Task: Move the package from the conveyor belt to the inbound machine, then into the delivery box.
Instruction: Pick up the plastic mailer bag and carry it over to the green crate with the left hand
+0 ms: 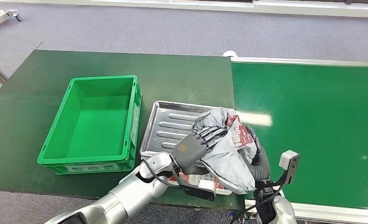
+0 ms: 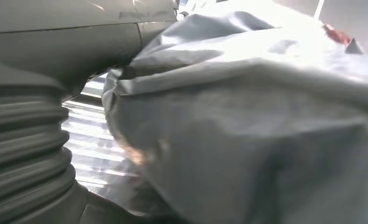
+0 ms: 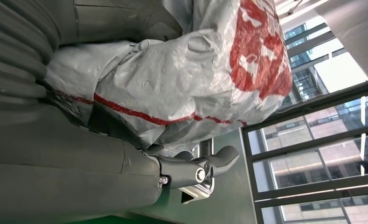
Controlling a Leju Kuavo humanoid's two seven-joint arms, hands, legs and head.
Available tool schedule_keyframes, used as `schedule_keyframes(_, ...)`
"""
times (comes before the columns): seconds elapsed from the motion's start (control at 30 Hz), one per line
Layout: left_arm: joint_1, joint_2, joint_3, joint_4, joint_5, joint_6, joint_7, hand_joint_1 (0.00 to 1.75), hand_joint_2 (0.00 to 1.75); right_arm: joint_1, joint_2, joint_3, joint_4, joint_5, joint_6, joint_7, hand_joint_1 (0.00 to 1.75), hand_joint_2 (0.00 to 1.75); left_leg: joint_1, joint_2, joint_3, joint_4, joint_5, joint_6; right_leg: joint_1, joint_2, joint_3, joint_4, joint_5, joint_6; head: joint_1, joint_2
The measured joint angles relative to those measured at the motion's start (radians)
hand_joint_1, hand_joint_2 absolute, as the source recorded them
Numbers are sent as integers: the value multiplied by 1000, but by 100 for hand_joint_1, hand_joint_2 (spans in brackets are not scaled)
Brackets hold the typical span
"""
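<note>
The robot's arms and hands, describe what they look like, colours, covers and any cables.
The left arm is a smooth silver shell with a black cable looped near the wrist. The left hand has a dark grey back and darker ribbed fingers. The right arm is silver too, with a black ribbed wrist cover, black cables and a small grey camera box.

The package [image 1: 228,149] covers the lower right corner of the metal tray [image 1: 170,123] and most of the right hand [image 1: 256,156], near the bottom middle of the head view. The left hand [image 1: 196,147] has its fingertips lost in the folds. Up close in the left wrist view the grey plastic is blurred. Both arms are cut off by the bottom edge.
</note>
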State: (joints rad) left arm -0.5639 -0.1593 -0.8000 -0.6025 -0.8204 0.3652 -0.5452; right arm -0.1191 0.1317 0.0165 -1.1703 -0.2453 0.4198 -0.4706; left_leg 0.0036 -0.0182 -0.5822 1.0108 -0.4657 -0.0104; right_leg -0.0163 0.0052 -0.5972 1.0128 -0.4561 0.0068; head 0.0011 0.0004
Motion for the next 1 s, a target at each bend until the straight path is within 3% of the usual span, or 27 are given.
schedule_keyframes(0.17, -9, -47, 34, 43, 53, 31, 1, 0, 175, 14, 4, -5, -20, 0, -5, 7, 0, 175, 0, 0, 0, 0, 0, 0, 0, 0, 0, 0, 0, 0, 0, 0)
schedule_keyframes(0.37, -3, -88, 159, 36, 218, -29, -64, 0, 175, 19, 13, -9, -26, -2, -17, 12, 0, 175, 0, 1, 0, 0, 0, 0, 0, 1, -1, 0, 0, 0, 0, 0)
schedule_keyframes(0.5, 10, -103, 213, 14, 223, -51, -90, 172, 175, 19, 18, -17, -26, -6, -15, 12, 0, 175, 0, 1, -1, 0, 0, 0, 0, 1, -1, 0, 0, 0, 0, 0)
schedule_keyframes(0.67, 22, -117, 224, 12, 194, -105, -117, 175, 175, 14, 22, -25, -26, -1, -10, 14, 0, 175, 0, 1, -1, 0, 0, 0, 0, 1, -1, 0, 0, 0, 0, 0)
schedule_keyframes(1.0, 20, -126, 231, 13, 140, -126, -132, 175, 175, 10, 25, -53, -25, 3, -3, 17, 0, 175, 0, 1, -1, 0, 0, 0, 0, 1, -1, 0, 0, 0, 0, 0)
